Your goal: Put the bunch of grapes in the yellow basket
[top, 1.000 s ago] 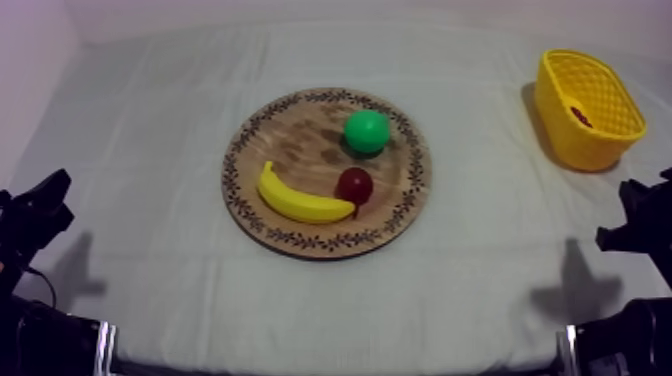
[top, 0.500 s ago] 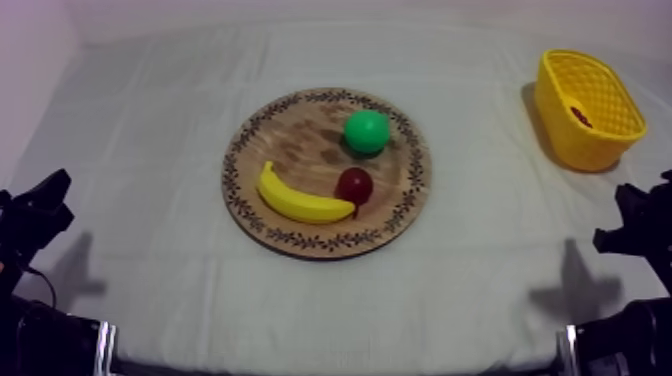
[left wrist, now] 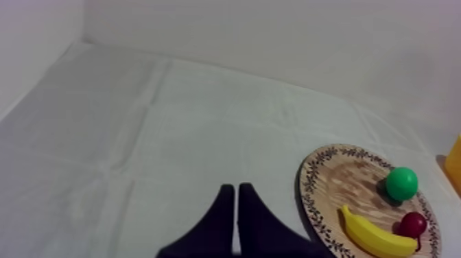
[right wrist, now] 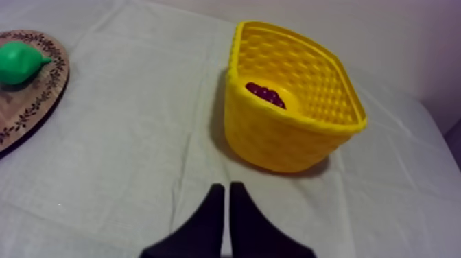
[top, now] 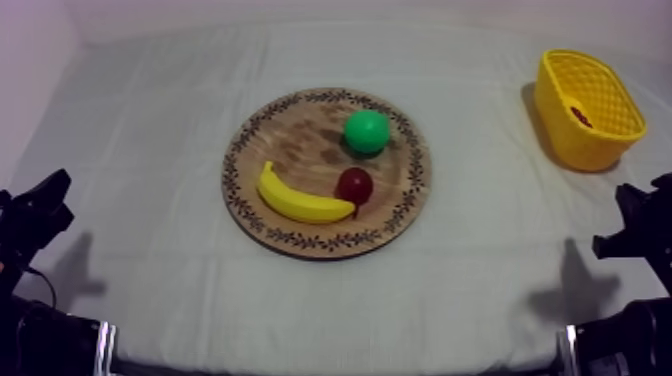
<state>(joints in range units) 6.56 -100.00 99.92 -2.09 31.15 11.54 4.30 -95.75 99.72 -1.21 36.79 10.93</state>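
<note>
Both tools, left tool (left wrist: pixel 235 186) and right tool (right wrist: pixel 226 185), rest clenched on nothing at the bench (top: pixel 150 130) sides, evidently because the bunch of grapes (right wrist: pixel 266 94) lies inside the yellow basket (right wrist: pixel 295 141), well apart from the wooden board (top: pixel 300 140) bearing banana (top: pixel 300 203), pear (top: pixel 366 131) and small red fruit (top: pixel 354 185).

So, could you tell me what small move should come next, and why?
Probably no grasp at all: I would park both arms. The bunch of grapes already lies in the yellow basket, the wooden board holds a banana, a pear and a small red fruit, and both pairs of jaws are shut on nothing.
</note>
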